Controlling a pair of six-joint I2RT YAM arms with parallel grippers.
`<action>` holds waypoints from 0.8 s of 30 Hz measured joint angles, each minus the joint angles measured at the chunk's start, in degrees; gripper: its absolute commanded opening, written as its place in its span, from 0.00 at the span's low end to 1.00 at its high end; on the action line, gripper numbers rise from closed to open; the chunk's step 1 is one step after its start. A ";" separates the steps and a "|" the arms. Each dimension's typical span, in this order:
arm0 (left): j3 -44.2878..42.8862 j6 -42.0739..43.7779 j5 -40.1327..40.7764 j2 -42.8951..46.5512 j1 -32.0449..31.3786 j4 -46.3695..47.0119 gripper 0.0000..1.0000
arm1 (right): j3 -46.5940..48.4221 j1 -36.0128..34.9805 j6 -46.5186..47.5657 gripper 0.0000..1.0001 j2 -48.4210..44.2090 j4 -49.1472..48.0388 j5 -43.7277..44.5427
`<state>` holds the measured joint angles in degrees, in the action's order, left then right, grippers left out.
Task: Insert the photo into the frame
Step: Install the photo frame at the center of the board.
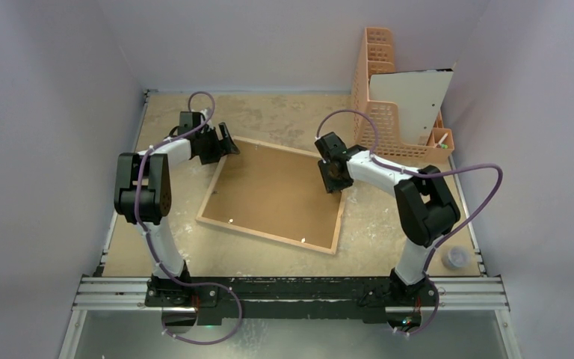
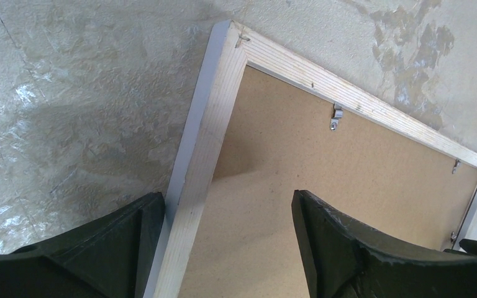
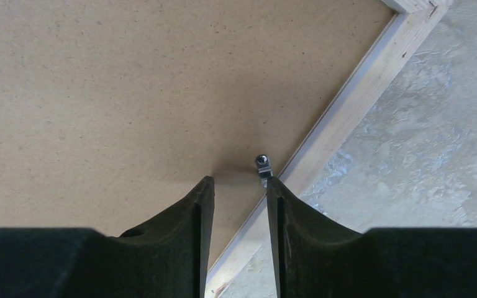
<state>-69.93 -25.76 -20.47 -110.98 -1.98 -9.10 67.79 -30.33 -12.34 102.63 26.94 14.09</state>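
Note:
The frame (image 1: 265, 230) lies face down in the middle of the table, its light wood rim up and the brown backing board (image 1: 273, 191) inside it. My left gripper (image 1: 224, 142) is open at the frame's far left corner. In the left wrist view it (image 2: 228, 195) straddles the rim (image 2: 208, 143), one finger outside and one over the board. My right gripper (image 1: 334, 179) is over the right rim. In the right wrist view it (image 3: 239, 180) is narrowly open and empty, its right fingertip against a small metal clip (image 3: 263, 166). No photo shows on the table.
An orange plastic basket (image 1: 377, 75) stands at the back right with a white sheet (image 1: 407, 101) leaning in it and pens (image 1: 442, 140) at its end. A small grey cup (image 1: 456, 258) sits near the right front edge. More clips (image 2: 336, 117) line the far rim.

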 measured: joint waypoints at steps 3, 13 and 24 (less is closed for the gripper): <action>-0.04 0.00 0.02 -0.04 -0.04 0.00 0.78 | 0.00 0.00 0.04 0.35 0.09 0.04 -0.74; -0.46 0.02 0.31 -0.31 -0.31 -0.20 0.78 | 0.17 -0.11 -1.79 0.44 0.26 0.92 2.27; -0.70 0.02 1.42 -0.37 -0.72 -0.52 0.78 | 0.72 0.33 -5.46 0.49 -0.13 3.02 8.92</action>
<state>-70.63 -25.74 -19.05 -111.35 -2.70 -9.63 68.51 -30.00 -17.80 102.50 29.95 23.00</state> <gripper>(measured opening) 0.779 0.496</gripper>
